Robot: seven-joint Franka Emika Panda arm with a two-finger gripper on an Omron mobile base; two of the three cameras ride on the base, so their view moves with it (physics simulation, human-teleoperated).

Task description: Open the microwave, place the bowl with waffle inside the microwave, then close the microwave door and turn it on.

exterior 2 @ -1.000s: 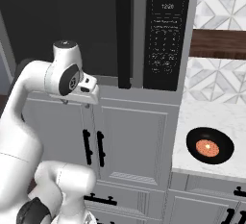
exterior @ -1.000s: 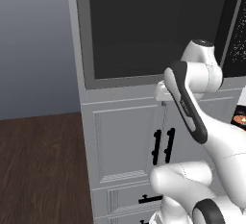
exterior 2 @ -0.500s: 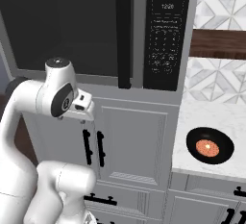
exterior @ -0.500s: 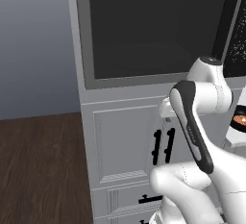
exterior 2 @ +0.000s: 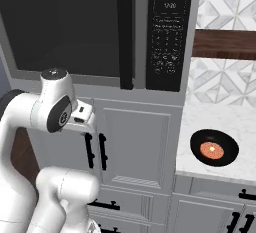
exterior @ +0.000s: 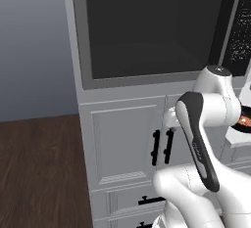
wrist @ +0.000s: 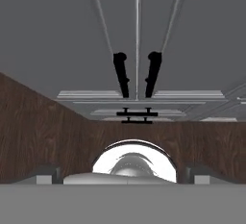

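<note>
The microwave (exterior 2: 170, 32) is built in above grey cabinets, and the microwave door (exterior: 147, 31) is shut, its tall black bar handle (exterior 2: 126, 32) beside the keypad. The bowl with waffle (exterior 2: 214, 148) rests on the white counter to the right, also seen at the edge as the bowl (exterior: 243, 122). My hand (exterior 2: 82, 117) hangs in front of the cabinet doors below the microwave, well left of the bowl and pointing downward. In the hand view my gripper (wrist: 122, 174) is open, its fingertips (wrist: 45, 174) far apart with nothing between them.
Two grey cabinet doors with short black handles (wrist: 122, 74) sit right under the microwave, with drawer handles (wrist: 134, 115) below them. Dark wood floor (exterior: 34, 173) lies to the left. A patterned tile wall (exterior 2: 225, 7) and wooden shelf (exterior 2: 225, 44) stand behind the counter.
The arm has folded down: its upper joint and hand have sunk from the door's lower edge to in front of the cabinet doors. Bowl and door have not moved.
</note>
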